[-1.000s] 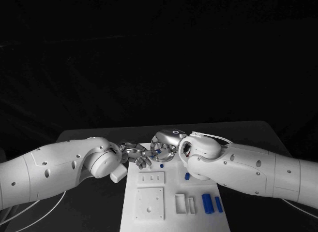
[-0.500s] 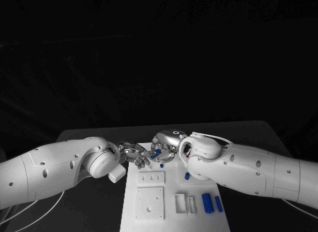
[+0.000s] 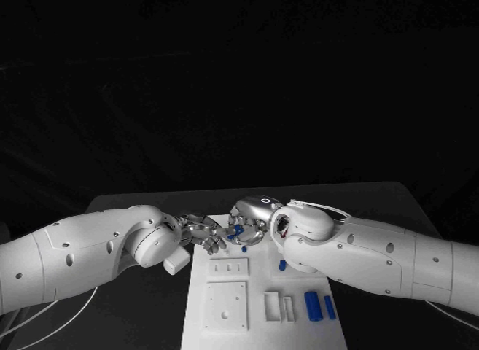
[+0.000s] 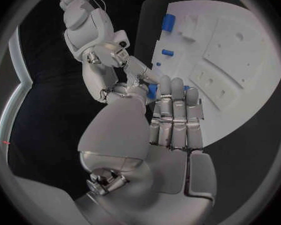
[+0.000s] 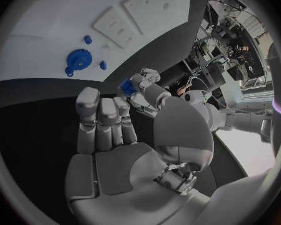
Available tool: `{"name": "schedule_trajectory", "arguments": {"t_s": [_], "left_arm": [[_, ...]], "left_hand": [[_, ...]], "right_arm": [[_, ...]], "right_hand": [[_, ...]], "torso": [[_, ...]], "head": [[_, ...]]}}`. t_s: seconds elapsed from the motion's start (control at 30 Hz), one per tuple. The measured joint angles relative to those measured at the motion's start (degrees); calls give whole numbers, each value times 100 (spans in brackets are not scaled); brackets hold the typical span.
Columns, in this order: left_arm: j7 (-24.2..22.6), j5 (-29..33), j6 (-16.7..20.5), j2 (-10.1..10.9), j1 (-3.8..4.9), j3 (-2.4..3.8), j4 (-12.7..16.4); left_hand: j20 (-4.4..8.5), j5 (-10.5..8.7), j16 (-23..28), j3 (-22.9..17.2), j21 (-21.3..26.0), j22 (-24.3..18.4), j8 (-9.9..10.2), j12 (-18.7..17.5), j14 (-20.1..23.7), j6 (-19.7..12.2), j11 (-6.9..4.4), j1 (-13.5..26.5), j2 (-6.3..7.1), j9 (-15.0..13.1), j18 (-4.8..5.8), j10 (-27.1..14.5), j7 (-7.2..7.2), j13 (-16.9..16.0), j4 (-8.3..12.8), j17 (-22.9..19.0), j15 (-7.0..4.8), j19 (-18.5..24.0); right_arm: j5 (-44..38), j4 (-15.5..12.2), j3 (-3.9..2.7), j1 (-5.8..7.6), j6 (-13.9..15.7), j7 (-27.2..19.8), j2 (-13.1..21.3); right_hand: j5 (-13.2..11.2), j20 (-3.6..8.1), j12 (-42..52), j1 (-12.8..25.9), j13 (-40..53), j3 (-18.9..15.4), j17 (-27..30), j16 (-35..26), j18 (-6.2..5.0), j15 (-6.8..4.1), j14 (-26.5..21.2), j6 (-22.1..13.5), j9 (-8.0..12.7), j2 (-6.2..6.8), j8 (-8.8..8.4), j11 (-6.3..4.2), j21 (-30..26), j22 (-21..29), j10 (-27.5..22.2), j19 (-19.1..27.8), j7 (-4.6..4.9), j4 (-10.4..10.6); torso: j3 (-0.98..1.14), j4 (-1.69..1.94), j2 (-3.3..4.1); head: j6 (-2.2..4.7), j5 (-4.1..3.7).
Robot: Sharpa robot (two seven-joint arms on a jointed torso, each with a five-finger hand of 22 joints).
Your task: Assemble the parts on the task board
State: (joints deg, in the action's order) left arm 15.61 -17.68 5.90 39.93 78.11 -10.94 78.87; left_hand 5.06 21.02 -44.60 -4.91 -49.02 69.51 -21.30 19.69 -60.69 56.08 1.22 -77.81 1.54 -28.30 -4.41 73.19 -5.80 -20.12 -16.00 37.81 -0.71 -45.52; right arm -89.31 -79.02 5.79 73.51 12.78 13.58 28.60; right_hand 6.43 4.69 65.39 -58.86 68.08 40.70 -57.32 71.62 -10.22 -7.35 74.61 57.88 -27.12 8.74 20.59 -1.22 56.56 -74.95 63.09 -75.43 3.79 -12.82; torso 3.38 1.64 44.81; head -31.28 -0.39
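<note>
Above the far end of the white task board (image 3: 262, 300) my two hands meet around one small blue part (image 3: 236, 232). My left hand (image 3: 203, 235) pinches the part (image 4: 152, 91) between thumb and straight fingers. My right hand (image 3: 252, 224) reaches in from the other side, and its fingertips (image 4: 140, 73) grip the same part (image 5: 128, 86). Loose blue parts lie on the board: two long ones (image 3: 313, 305) at its near right, a small one (image 3: 282, 265) and another (image 3: 246, 250) below the hands. A blue gear (image 5: 79, 60) stands in the board.
White raised blocks with holes (image 3: 225, 307) and a slotted block (image 3: 272, 307) sit on the board's near half. Black table (image 3: 144, 204) surrounds the board. My two forearms flank the board on both sides.
The hands stay together at the same spot. The blue part between them has risen very slightly towards the right hand.
</note>
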Motion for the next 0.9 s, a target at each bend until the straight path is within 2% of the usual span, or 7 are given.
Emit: {"name": "schedule_trajectory", "arguments": {"t_s": [0.13, 0.3, 0.43, 0.53, 0.63, 0.77, 0.9], "left_arm": [[11, -1, -21, -9, 0, 0, -18], [16, -7, -46, -36, 0, 0, -55], [22, -8, -58, -65, -1, 1, -82], [24, -7, -57, -75, -2, 1, -98], [24, -3, -49, -79, -4, -1, -102], [21, 8, -25, -81, -7, -2, -102], [15, 27, 18, -82, -14, -7, -102]], "left_hand": [[17, 0, 0, -1, -25, -16, 0, 0, 0, 20, 0, -79, 54, 0, 3, 0, 20, 0, 1, -6, 0, 17], [3, 0, -22, -27, -41, -31, 1, 0, 0, 61, -30, -225, 12, -8, 11, 30, 19, 1, 51, -11, 0, 31], [-4, 30, -22, -11, -41, -51, 6, 18, 0, 117, -72, -376, 36, -10, 15, 74, 48, 1, 104, -11, 0, 58], [-13, 215, -45, -21, -41, -68, 16, 36, 0, 177, -77, -423, 41, -11, 41, 160, 72, -11, 117, -11, 0, 89], [-13, 492, -135, -55, -67, -89, -43, 115, 0, 239, -134, -516, 54, -25, 41, 303, 48, -57, 184, 2, 0, 90], [-13, 523, -314, -344, -133, -139, -96, 206, -34, 269, -189, -573, 103, -26, 41, 413, 17, -179, 182, 145, -34, 89], [-14, 988, -539, -381, -202, -150, -192, 375, -65, 288, -248, -315, 112, -27, 40, 493, -2, -369, 196, 305, -106, 130]], "right_arm": [[0, -3, 1, -1, -1, 0, 2], [2, -4, 2, -2, -1, 3, 3], [2, 3, 3, -3, -4, 7, -2], [2, 7, 3, -7, -6, 9, -8], [4, 11, 3, -15, -9, 9, -16], [6, 22, 4, -26, -12, 9, -28], [9, 32, -1, -32, -12, 7, -38]], "right_hand": [[0, 0, 0, 0, 0, 2, 0, 0, 0, 0, 0, 0, 0, 0, -2, 0, 0, 0, 0, 0, 0, 2], [0, 0, 0, 0, 0, 2, 0, 0, 0, 2, 0, -1, -1, 0, -3, 0, 0, 0, 0, 0, 1, 2], [0, -1, 0, 0, 0, 2, 1, 0, 0, 3, -1, -1, -2, 1, -4, 0, 0, 1, 0, 0, 1, 2], [0, -1, 0, 0, 0, 3, 1, 0, 0, 5, -2, -1, -3, 1, -5, 0, 0, 1, 0, 1, 1, 2], [-1, -1, 0, 0, 0, 2, 1, 0, 0, 6, -2, -2, -5, 1, -6, 0, 0, 1, 0, 1, 1, 2], [-1, -1, 0, 0, 0, 2, 1, 0, 0, 11, -7, -2, -30, 1, -20, 1, 0, 1, 0, 1, 2, 2], [-1, -1, 0, 0, 0, 2, 1, 0, 0, 11, -7, -9, -27, 1, -21, 1, 0, 1, 0, 1, 9, 2]], "torso": [[2, -1, 1], [3, -2, 1], [2, -4, 3], [3, -4, 3], [6, -5, 4], [6, -5, 4], [6, -5, 4]], "head": [[-5, 2], [-18, 4], [-30, 10], [-36, 12], [-44, 15], [-54, 16], [-59, 17]]}}
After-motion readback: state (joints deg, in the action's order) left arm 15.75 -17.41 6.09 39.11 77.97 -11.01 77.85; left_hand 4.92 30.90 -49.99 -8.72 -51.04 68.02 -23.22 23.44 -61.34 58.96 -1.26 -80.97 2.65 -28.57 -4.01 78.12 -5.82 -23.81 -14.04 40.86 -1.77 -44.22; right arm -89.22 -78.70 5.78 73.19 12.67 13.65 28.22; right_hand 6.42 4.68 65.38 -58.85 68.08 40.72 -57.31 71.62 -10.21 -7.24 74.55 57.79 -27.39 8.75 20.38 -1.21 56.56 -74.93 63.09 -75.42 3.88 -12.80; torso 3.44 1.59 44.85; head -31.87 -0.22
